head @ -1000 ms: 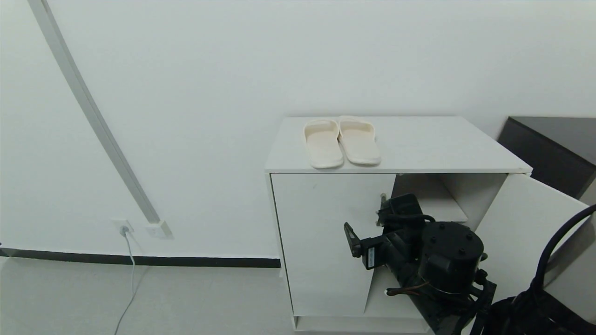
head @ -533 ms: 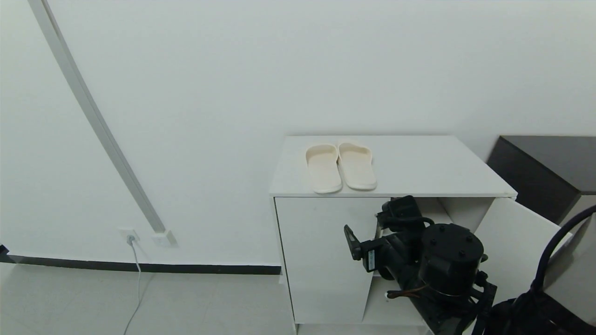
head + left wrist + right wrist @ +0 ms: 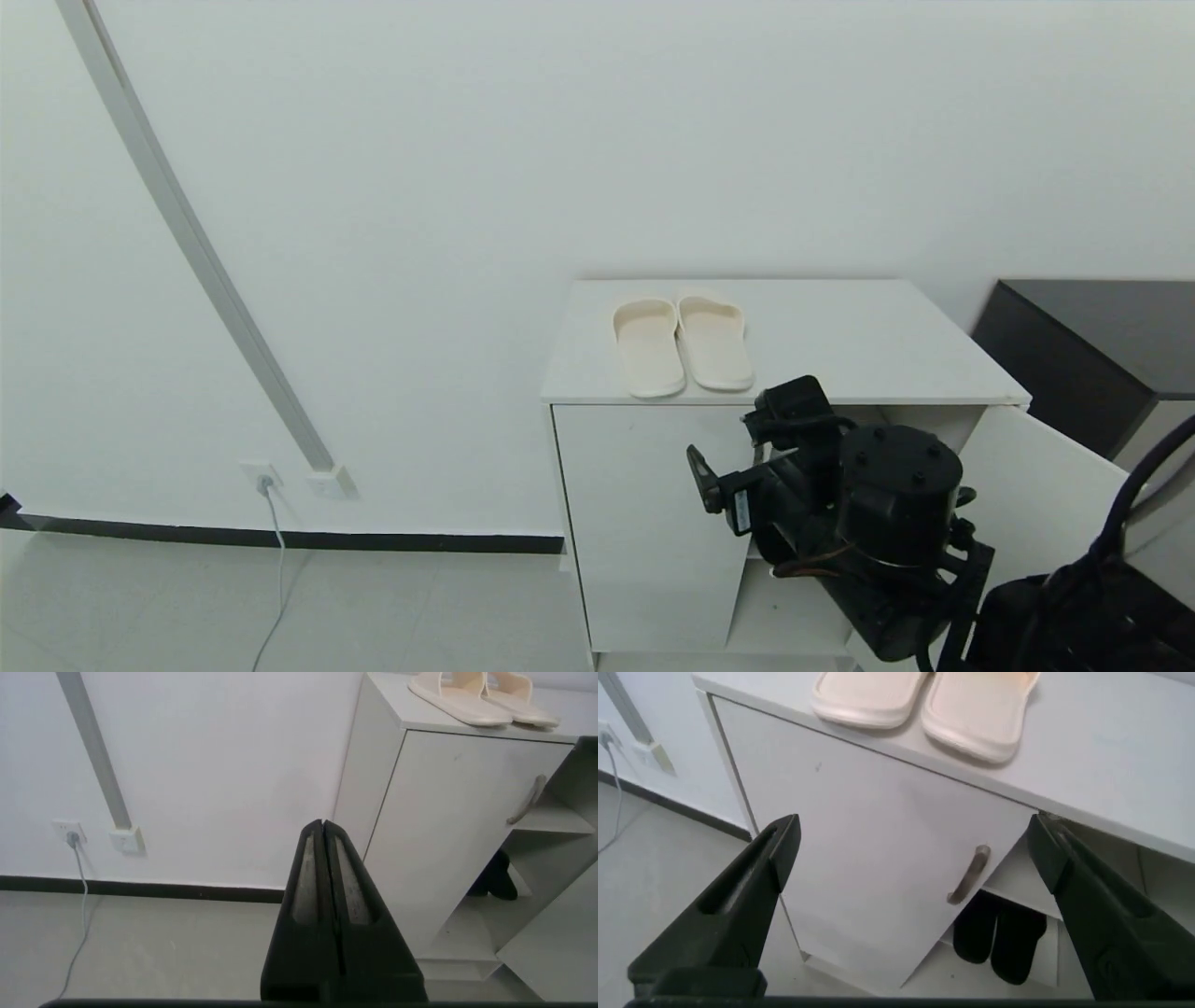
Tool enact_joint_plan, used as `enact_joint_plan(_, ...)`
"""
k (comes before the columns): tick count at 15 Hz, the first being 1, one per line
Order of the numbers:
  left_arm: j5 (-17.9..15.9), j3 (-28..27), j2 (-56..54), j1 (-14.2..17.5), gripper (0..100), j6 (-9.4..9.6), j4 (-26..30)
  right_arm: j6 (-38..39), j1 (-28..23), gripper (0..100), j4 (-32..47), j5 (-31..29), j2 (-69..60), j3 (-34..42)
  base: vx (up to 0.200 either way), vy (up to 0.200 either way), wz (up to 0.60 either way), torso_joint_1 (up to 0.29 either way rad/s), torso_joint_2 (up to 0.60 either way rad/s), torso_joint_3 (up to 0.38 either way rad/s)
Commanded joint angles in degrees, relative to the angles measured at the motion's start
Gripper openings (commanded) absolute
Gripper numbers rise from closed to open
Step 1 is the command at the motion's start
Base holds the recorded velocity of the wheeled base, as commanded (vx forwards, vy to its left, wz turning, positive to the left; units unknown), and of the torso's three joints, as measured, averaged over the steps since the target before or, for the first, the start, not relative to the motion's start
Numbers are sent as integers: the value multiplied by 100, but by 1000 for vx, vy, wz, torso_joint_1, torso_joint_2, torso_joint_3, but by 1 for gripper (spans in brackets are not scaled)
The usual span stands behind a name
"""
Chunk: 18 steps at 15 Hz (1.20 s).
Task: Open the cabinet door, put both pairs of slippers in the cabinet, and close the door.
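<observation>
Two cream slippers (image 3: pixel 681 345) sit atop the cabinet (image 3: pixel 840 336); black slippers (image 3: pixel 999 938) inside, right door (image 3: pixel 1036 485) swung out. Right gripper (image 3: pixel 915 831) spread wide, left gripper (image 3: pixel 323 835) pressed closed.

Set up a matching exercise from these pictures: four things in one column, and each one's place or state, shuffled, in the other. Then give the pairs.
Things:
1. cream slippers
2. dark slippers
3. left pincer
4. right pincer

Place or state:
A. open, holding nothing
B. inside the cabinet, on a lower shelf
C. shut
D. on top of the cabinet, side by side

Pairs: 1-D, 2-B, 3-C, 4-A
</observation>
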Motion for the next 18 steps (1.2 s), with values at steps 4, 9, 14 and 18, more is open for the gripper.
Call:
enact_joint_plan(4,2,-2,-1,2,0,-19,-6,651,119,100,2558,-1,-610,-1808,0,0,0,0,0,0)
enact_joint_plan(9,-16,-2,-1,2,0,-19,2,950,163,100,3156,-36,-505,-2318,0,0,0,0,0,0)
enact_joint_plan(14,-16,-2,-1,2,0,-10,2,968,154,100,3138,-36,-443,-2177,200,0,0,-2,-1,1)
enact_joint_plan(18,-16,-2,-1,2,0,-19,2,1047,119,100,2892,-45,-48,-2151,200,0,0,10,4,2)
